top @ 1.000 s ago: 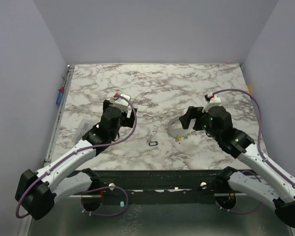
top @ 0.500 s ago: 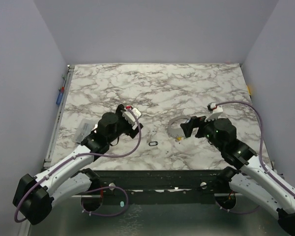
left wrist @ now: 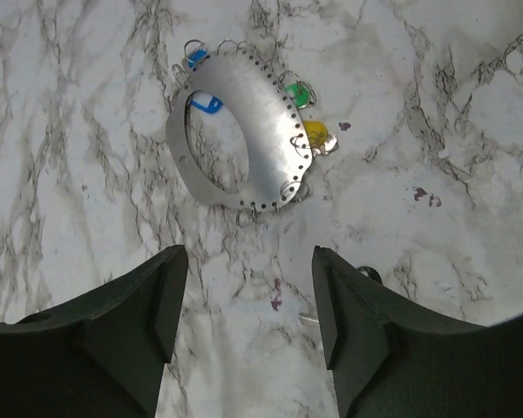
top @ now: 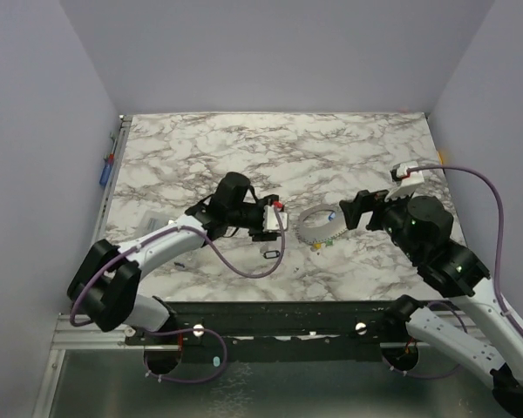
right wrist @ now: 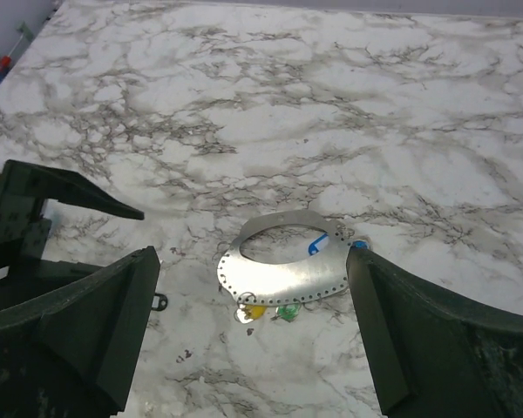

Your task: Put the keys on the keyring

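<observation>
The keys lie by a thin crescent metal plate (top: 313, 225) at mid table, hooked in holes along its edge; their blue (left wrist: 207, 103), green (left wrist: 295, 93) and yellow (left wrist: 315, 134) tags show in the left wrist view. The plate (right wrist: 288, 272) and tags also show in the right wrist view. A key tag, small, dark and oval, lies alone on the marble, also seen in the right wrist view (right wrist: 159, 301). My left gripper (top: 279, 224) is open and empty, just left of the plate, above the dark key tag. My right gripper (top: 354, 210) is open and empty, right of the plate.
The marble tabletop (top: 270, 148) is walled on three sides. A blue and red item (top: 107, 167) sits on the left rail. A small clear piece (top: 146, 228) lies left of the left arm.
My left arm has swung right across the table, to just beside the plate and dark key tag. My right gripper has drawn back a little to the right. Plate, keys and dark key tag have not moved.
</observation>
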